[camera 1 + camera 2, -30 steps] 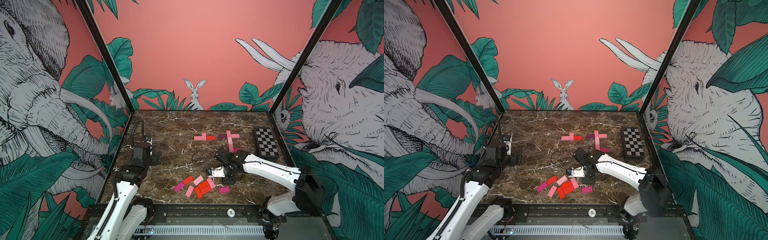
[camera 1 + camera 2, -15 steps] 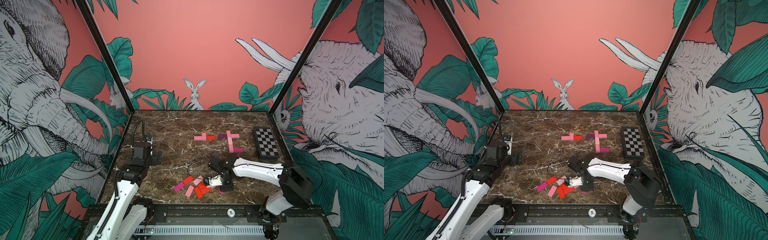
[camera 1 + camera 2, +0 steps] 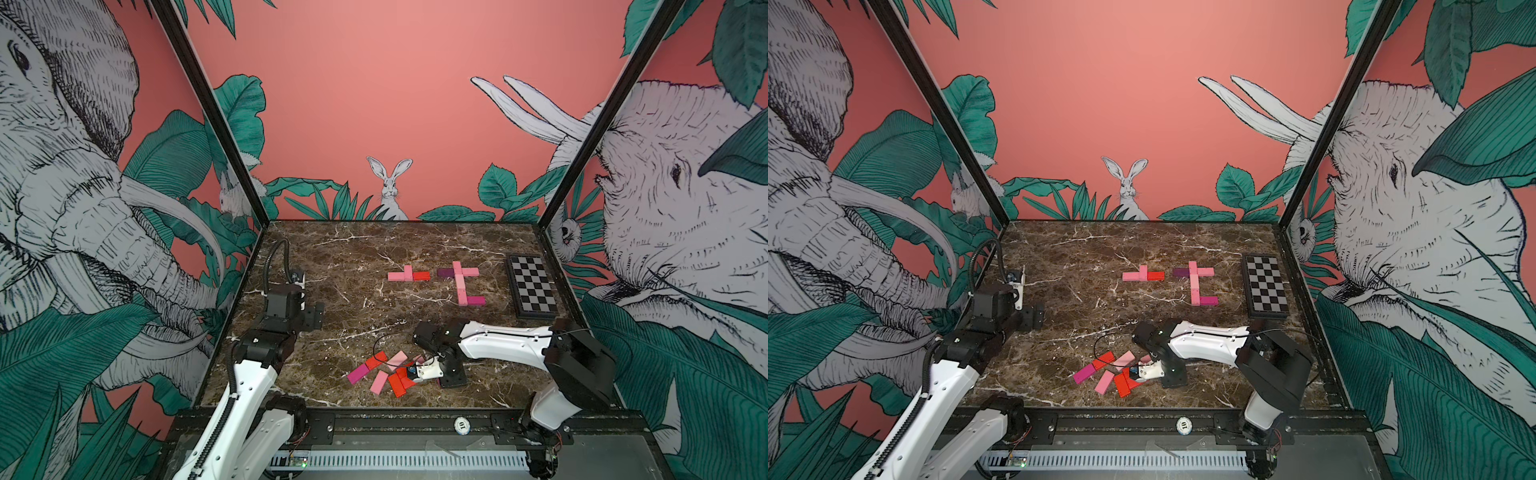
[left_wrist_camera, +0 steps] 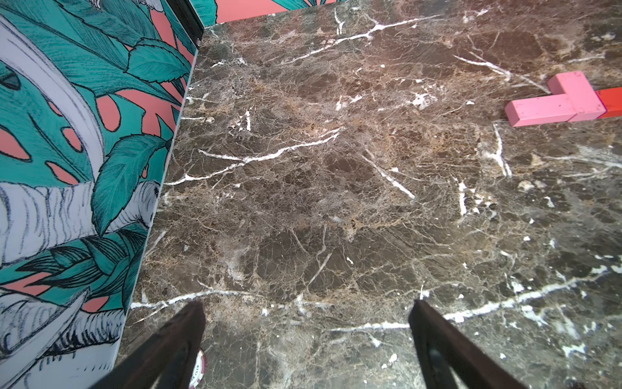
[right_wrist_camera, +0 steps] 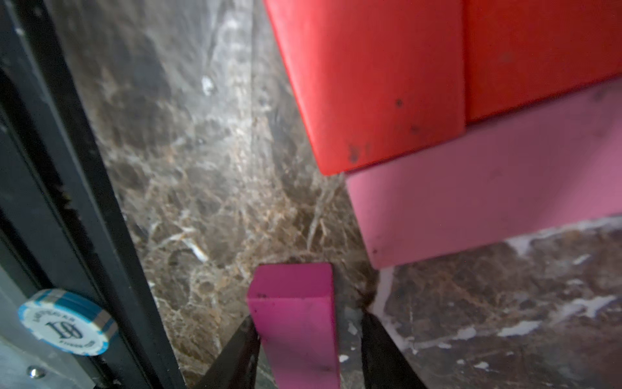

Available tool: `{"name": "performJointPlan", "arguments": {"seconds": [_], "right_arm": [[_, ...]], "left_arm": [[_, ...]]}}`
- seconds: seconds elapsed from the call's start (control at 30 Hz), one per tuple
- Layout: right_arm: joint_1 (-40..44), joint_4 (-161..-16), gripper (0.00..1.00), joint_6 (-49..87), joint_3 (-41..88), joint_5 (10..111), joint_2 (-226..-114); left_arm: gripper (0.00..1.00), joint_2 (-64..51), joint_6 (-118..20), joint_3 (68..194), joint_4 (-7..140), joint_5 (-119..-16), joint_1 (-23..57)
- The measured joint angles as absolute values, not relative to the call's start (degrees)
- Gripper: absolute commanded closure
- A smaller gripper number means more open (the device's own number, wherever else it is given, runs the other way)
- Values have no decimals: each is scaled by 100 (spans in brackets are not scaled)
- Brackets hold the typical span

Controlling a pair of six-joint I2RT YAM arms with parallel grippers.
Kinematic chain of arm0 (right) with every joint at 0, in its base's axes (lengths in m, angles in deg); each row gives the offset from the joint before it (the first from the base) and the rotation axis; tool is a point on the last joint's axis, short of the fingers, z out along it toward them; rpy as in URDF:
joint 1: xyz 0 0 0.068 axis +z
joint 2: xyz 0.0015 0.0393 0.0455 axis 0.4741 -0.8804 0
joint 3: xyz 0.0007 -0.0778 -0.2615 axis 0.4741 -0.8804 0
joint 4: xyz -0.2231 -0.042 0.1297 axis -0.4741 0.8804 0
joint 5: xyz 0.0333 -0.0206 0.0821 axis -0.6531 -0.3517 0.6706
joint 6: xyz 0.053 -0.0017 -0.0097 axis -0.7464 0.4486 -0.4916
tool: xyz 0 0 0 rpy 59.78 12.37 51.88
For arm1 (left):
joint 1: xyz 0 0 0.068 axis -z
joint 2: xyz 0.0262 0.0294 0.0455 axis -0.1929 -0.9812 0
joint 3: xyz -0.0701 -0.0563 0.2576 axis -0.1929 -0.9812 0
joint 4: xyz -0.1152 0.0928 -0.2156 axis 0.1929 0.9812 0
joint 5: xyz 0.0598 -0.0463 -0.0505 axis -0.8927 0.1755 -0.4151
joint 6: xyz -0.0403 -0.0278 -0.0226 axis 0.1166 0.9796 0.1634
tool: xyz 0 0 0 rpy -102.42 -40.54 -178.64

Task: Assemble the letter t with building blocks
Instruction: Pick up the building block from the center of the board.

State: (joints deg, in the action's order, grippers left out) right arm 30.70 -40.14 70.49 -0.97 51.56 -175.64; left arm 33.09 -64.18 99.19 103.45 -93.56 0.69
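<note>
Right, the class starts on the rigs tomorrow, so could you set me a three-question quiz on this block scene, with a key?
1. True or false: the left claw is open, with nothing between its fingers.
2. Which colour is the block lying between the fingers of the right claw? A red, B magenta, C dark purple.
3. In both top views, what lies to the right of the pink t shape?
Key: 1 true; 2 B; 3 the checkered board.
</note>
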Motion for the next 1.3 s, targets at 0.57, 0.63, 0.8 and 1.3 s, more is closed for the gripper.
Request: {"name": "performJointPlan", "arguments": {"seconds": [0.57, 0.63, 0.8, 1.3], "right_arm": [[3037, -4383, 81, 6553, 18, 4933, -17512], [2906, -4455, 83, 6332, 66, 4942, -17361], [2287, -4488, 92, 5554, 797, 4955, -17285], [1695, -4617, 100, 2990, 3308, 4004, -18834]], "left_arm": [[3, 3311, -6418, 9919, 10345, -9359, 69], [3, 3315, -6418, 9919, 10345, -9359, 69], [3, 3326, -6418, 9919, 10345, -9359, 69], [3, 3436, -6416, 9919, 10345, -9372, 69]]}}
